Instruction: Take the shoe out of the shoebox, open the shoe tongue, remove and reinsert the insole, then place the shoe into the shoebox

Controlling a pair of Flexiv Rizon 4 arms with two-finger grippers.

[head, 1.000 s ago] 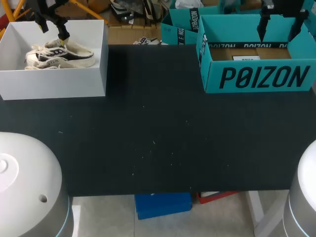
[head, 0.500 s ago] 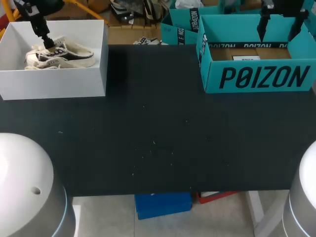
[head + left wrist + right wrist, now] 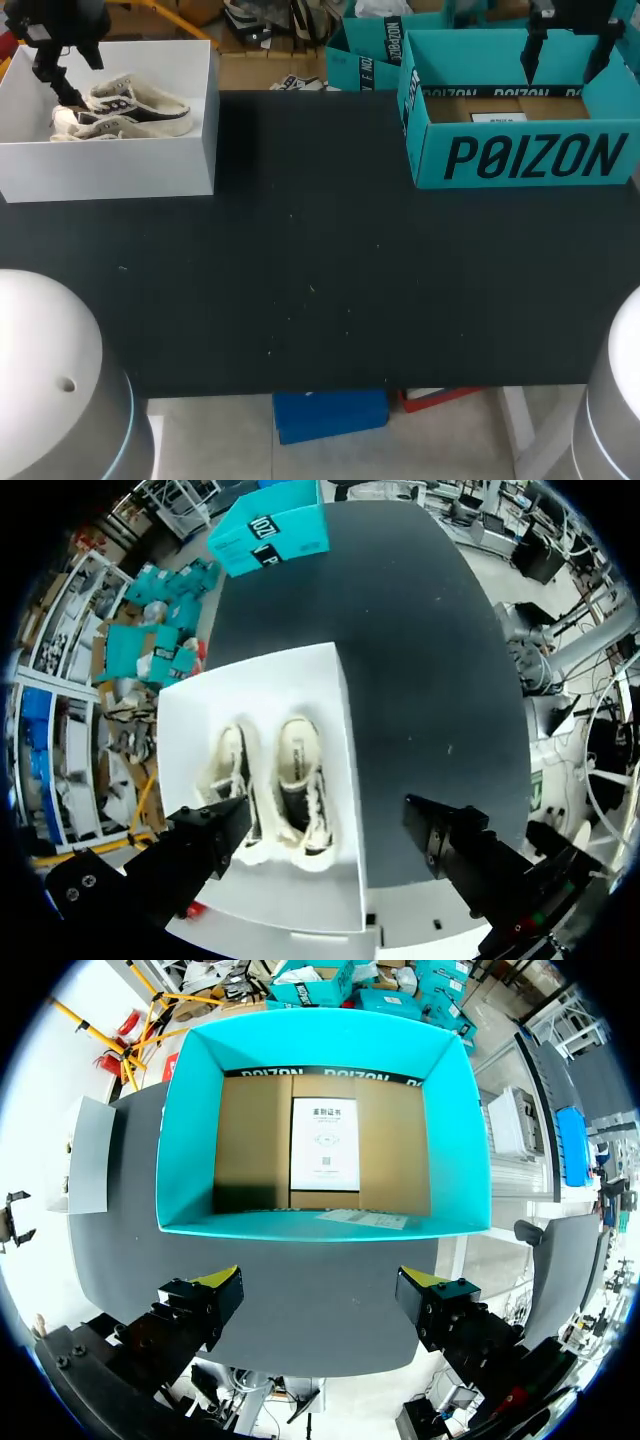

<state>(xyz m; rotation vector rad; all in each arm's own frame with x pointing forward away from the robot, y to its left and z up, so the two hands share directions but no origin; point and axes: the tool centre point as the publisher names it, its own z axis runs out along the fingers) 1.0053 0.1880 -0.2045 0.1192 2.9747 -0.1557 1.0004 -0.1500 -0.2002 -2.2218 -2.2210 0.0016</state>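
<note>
Hovering over the white box point(image 3: 110, 170) at the head view's upper left, the left gripper point(image 3: 325, 820) gapes open above two shoes point(image 3: 295, 780) lying side by side inside. Closing off-centre could pinch both shoes, a loose lace or the wall. The right gripper point(image 3: 318, 1285), also open, hangs over the teal box point(image 3: 310, 1225).

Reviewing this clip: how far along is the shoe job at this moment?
Done: nothing visible yet; both shoes lie side by side in the white box. In hand: the left gripper hangs open over those shoes, holding nothing; the right gripper hangs open over the teal box, which holds no shoe. Left: lifting a shoe out, opening the tongue, insole out and back, boxing it.
</note>
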